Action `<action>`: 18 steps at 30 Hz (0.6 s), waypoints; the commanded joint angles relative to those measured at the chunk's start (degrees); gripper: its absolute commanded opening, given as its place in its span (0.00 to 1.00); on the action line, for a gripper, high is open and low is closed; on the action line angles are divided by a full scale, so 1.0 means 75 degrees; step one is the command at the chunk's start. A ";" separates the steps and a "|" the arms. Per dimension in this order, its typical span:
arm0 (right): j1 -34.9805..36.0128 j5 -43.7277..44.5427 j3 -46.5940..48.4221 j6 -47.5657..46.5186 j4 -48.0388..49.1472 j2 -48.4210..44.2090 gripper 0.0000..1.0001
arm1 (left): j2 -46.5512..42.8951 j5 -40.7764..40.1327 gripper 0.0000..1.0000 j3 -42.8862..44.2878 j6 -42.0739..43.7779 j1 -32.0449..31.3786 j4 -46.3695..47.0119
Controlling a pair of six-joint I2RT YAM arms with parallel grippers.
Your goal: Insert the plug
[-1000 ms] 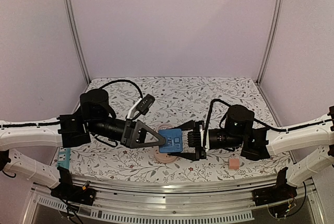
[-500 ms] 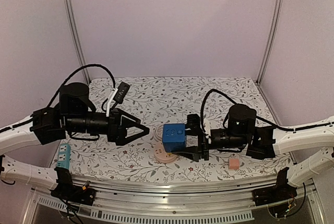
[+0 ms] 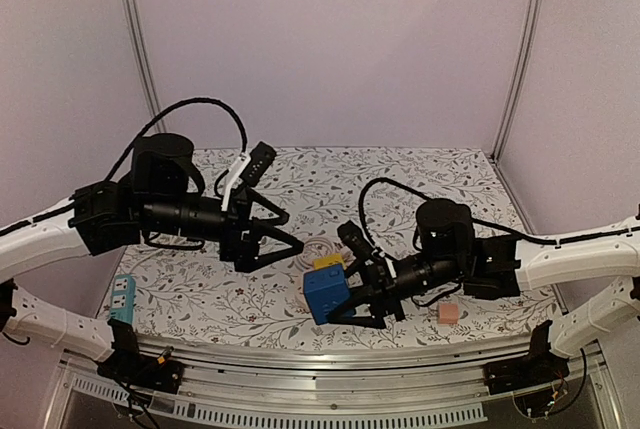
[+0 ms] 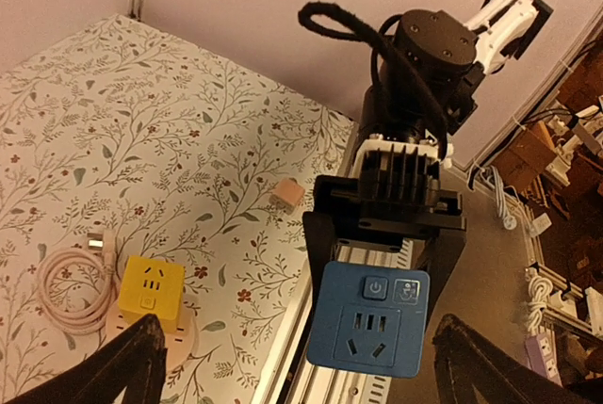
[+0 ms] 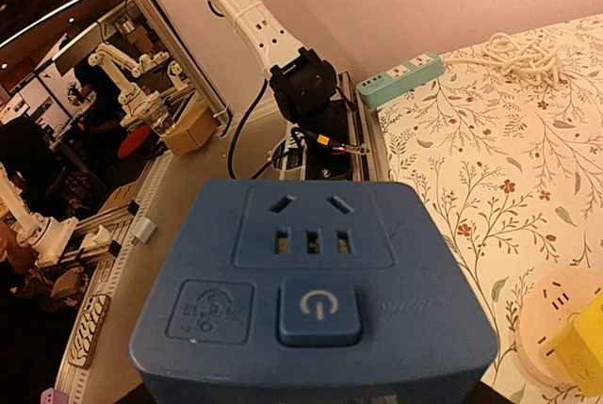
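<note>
R pincer (image 3: 350,287) clamps the blue socket cube (image 5: 311,272) above the tabletop (image 3: 400,174), socket face twd L pincer (image 3: 285,233), which gapes wide & empty; small peach plug (image 3: 449,313) lies by R arm, well apart from L.

power symbol on blue socket cube (image 5: 316,277) button; no legible text

Pale lilac walls (image 3: 330,49) enclose a floral-patterned table (image 3: 400,174), aluminium posts (image 3: 140,49) at corners
</note>
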 commanded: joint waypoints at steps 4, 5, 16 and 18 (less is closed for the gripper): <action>0.0251 0.0345 0.0292 -0.0252 -0.0679 -0.0218 0.00 | 0.1508 0.1582 0.97 0.1675 0.1187 -0.0443 -0.1761; 0.0272 0.0307 0.0293 -0.0355 -0.0679 -0.0183 0.00 | 0.1696 0.1545 0.99 0.1883 0.1386 -0.0637 -0.2075; 0.0564 0.0511 0.0111 -0.0738 -0.0641 -0.0626 0.00 | 0.2636 0.1342 0.99 0.2545 0.2338 -0.1195 -0.3570; 0.0621 0.0521 0.0083 -0.0770 -0.0610 -0.0703 0.00 | 0.2743 0.1188 0.99 0.2642 0.2350 -0.1281 -0.3744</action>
